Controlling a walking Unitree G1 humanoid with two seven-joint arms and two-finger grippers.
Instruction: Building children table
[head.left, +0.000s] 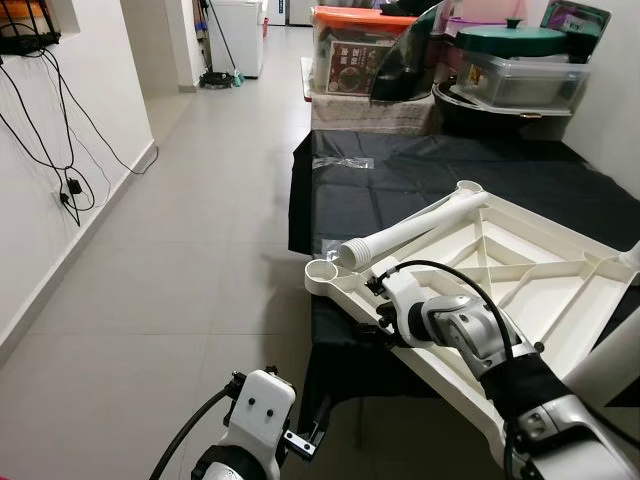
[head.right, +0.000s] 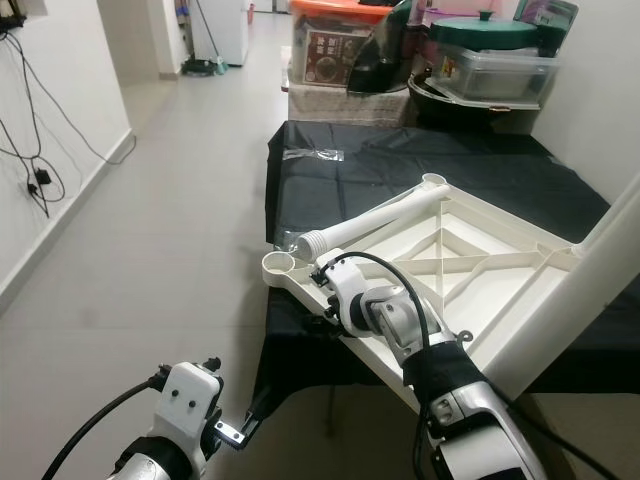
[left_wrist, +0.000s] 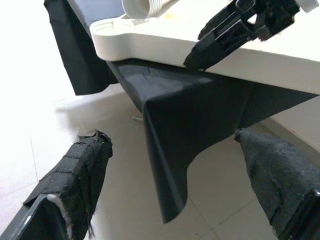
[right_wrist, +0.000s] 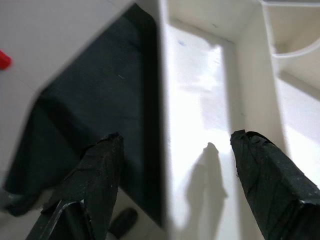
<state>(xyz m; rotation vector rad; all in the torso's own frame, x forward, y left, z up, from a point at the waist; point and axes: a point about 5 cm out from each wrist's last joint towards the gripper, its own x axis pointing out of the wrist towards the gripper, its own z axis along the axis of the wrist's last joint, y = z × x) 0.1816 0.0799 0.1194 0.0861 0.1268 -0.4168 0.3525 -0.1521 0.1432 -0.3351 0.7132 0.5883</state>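
Observation:
A white plastic children's table (head.left: 545, 262) lies upside down on a black-covered surface (head.left: 420, 175), its near corner hanging over the edge. A loose white leg (head.left: 420, 228) rests across its underside, threaded end beside the empty corner socket (head.left: 321, 270). Another white leg (head.right: 585, 290) stands up from the table at the right. My right gripper (right_wrist: 175, 137) is open at the table's near rim, one finger outside over the black cloth and one inside the frame. In front of the table's edge, my left gripper (left_wrist: 172, 137) is open and holds nothing, facing the hanging cloth.
Storage boxes and a lidded pan (head.left: 510, 60) are stacked at the far end of the black surface. Tiled floor (head.left: 180, 260) runs along my left, bounded by a white wall with hanging cables (head.left: 60, 150).

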